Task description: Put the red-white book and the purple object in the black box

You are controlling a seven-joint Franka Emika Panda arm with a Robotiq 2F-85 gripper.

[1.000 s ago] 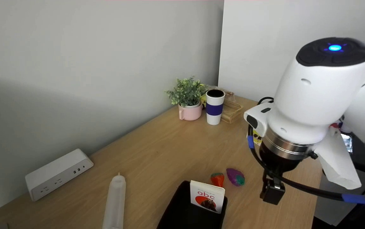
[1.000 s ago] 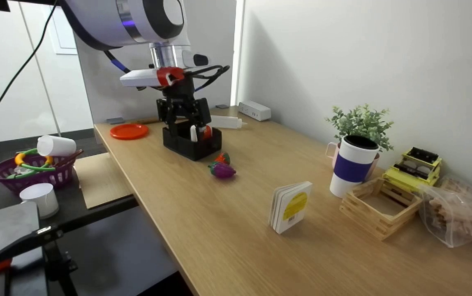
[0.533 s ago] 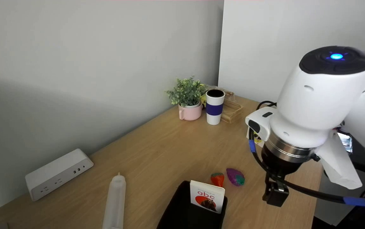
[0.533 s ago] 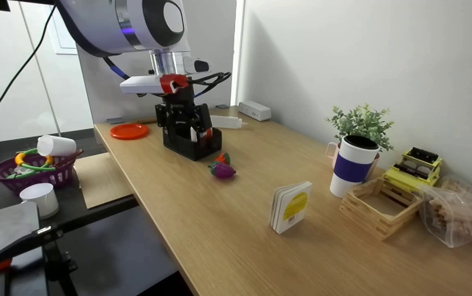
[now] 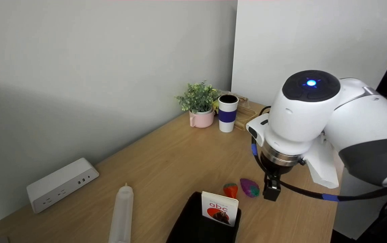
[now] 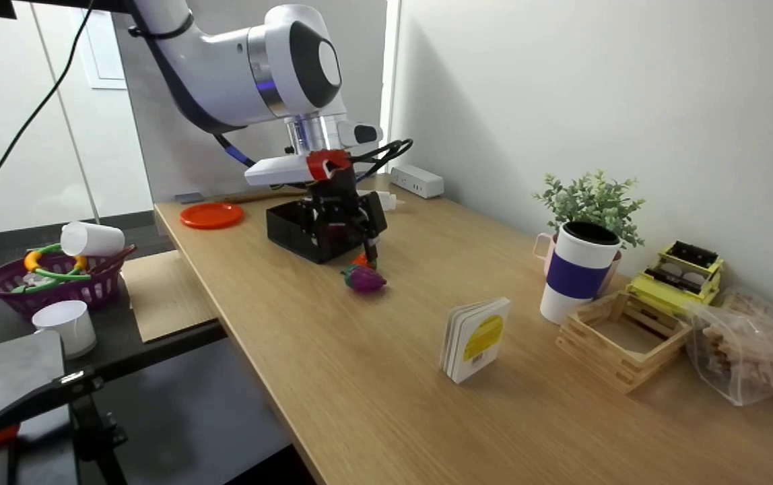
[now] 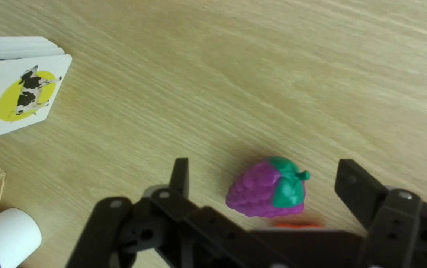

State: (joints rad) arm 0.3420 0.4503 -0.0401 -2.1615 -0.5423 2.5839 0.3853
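The purple object (image 5: pixel 249 187), a berry shape with a green cap, lies on the table beside the black box (image 5: pixel 197 233). It also shows in an exterior view (image 6: pixel 363 278) and in the wrist view (image 7: pixel 254 191). The red-white book (image 5: pixel 219 210) stands upright inside the box at one end; my gripper hides it in an exterior view. My gripper (image 7: pixel 263 167) is open and empty, pointing down. In the wrist view the purple object lies between the two spread fingers, touching neither. The gripper also shows near it in both exterior views (image 5: pixel 271 193) (image 6: pixel 347 256).
A small red-orange item (image 5: pixel 230 191) lies right beside the purple object. A white book with a yellow mark (image 6: pixel 477 340) stands on the table. A cup (image 6: pixel 578 269), a wooden crate (image 6: pixel 622 343), a clear bottle (image 5: pixel 122 216), a red plate (image 6: pixel 211 215) and a white power strip (image 5: pixel 62 185) stand around.
My gripper has moved down and away from the black box, over to the purple object. The book, the box and the purple object have not moved.
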